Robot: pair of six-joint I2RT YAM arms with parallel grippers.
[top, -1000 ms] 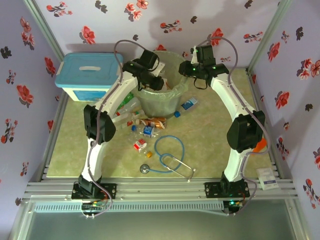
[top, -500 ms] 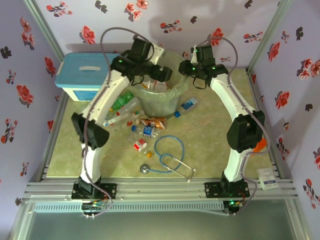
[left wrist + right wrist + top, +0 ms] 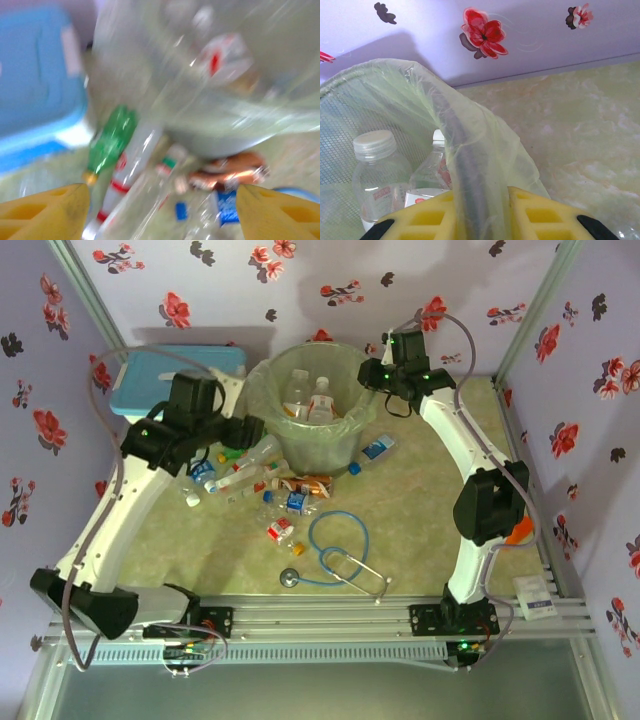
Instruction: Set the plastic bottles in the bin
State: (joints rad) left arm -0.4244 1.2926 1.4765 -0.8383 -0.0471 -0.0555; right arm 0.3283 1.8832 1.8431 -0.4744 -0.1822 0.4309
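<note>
From above, the bin [image 3: 312, 445] stands at the back of the counter [image 3: 430, 510] with two bottles [image 3: 297, 395] upright inside. More bottles lie heaped just left of it and in front. A blue-labelled bottle [image 3: 378, 448] lies to its right. The left claw [image 3: 243, 430] hangs over the heap, and the right claw [image 3: 372, 375] is at the bin's right rim.

The left wrist view is blurred. The left claw's [image 3: 160, 215] pads are wide apart above a green bottle [image 3: 111, 140] and clear ones with red bands. No writing can be read.

In the right wrist view, the right claw [image 3: 480, 220] is clamped on the bin's [image 3: 455, 135] lined rim. Two white-capped bottles [image 3: 375, 175] inside carry red-and-white labels, too small to read.
</note>
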